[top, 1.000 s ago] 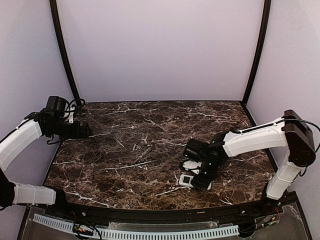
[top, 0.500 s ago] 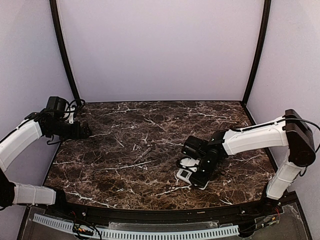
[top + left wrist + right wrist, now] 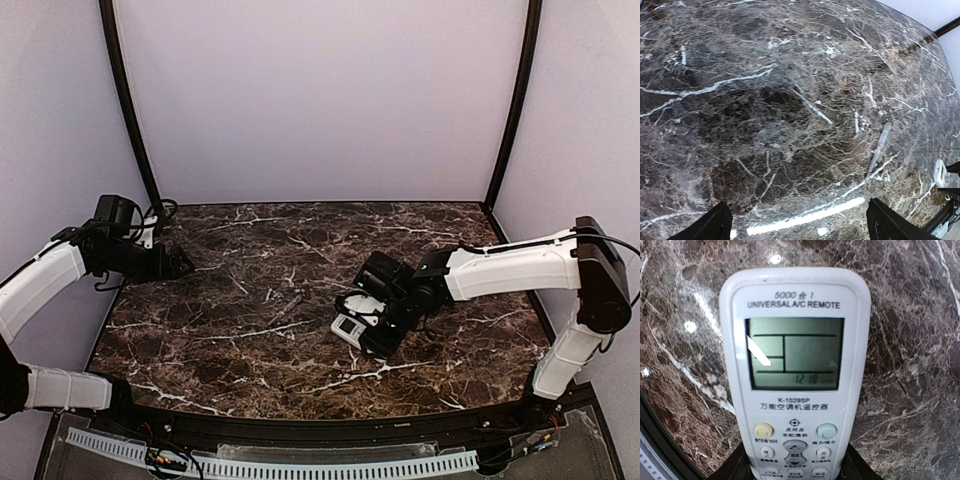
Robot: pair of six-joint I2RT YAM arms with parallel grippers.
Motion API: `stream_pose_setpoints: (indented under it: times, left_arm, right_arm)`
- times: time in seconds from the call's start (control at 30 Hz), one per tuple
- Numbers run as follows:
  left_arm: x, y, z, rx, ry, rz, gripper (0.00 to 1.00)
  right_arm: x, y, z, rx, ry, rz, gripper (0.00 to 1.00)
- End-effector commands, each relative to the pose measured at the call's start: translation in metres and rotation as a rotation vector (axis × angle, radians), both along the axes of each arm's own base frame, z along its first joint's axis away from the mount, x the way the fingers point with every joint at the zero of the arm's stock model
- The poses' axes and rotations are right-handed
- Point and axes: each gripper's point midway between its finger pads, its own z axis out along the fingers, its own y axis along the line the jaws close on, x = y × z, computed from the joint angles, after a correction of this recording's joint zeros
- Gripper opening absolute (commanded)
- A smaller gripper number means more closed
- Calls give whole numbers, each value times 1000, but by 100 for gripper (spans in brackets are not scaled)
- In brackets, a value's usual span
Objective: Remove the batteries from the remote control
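Observation:
The white remote control (image 3: pixel 795 365) fills the right wrist view, button side up, with its grey display showing a clock. My right gripper (image 3: pixel 796 471) is shut on its lower end, with a dark finger (image 3: pixel 735 467) on each side. In the top view the right gripper (image 3: pixel 372 325) holds the remote (image 3: pixel 349 326) low over the middle-right of the table. No batteries show in any view and the remote's back is hidden. My left gripper (image 3: pixel 181 263) is open and empty at the far left, its fingertips (image 3: pixel 715 225) wide apart over bare marble.
A slim pale-grey piece (image 3: pixel 287 308) lies on the dark marble table (image 3: pixel 250 350) left of the remote, and also shows in the left wrist view (image 3: pixel 879 147). Purple walls and black corner posts (image 3: pixel 130 110) enclose the table.
My right gripper has carried the remote to the left and farther from the near edge, turning it a little. The left arm has barely moved.

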Motion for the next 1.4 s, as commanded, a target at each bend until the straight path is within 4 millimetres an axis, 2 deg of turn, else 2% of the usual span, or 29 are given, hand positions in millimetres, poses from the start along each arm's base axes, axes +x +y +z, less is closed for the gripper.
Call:
stream_pose_setpoints:
  times: [0.0, 0.23, 0.43, 0.67, 0.87, 0.97, 1.1, 1.27, 1.37]
  left_arm:
    - [-8, -35, 6, -135, -6, -116, 94]
    - [-12, -94, 29, -316, -32, -262, 93]
    - [-8, -128, 42, -424, -53, -316, 92]
    - [-8, -181, 51, -484, -65, -431, 90]
    - [-4, -226, 48, -526, -49, -490, 85]
    - [-5, -249, 55, -541, -63, -522, 82]
    - [-1, -268, 59, -558, -76, -535, 80]
    - [4, -282, 56, -575, -68, -524, 75]
    - [8, -289, 50, -574, -48, -518, 60]
  right_arm:
    - [29, 32, 40, 148, -144, -34, 36]
    - [55, 58, 87, 308, -275, -98, 33]
    - [62, 73, 115, 416, -312, -111, 33]
    - [65, 83, 126, 465, -313, -118, 31]
    - [64, 88, 134, 507, -305, -117, 31]
    - [64, 90, 136, 513, -304, -114, 31]
    - [64, 90, 139, 519, -306, -115, 30]
    - [64, 91, 143, 528, -306, -114, 30]
    - [64, 91, 142, 525, -307, -115, 30]
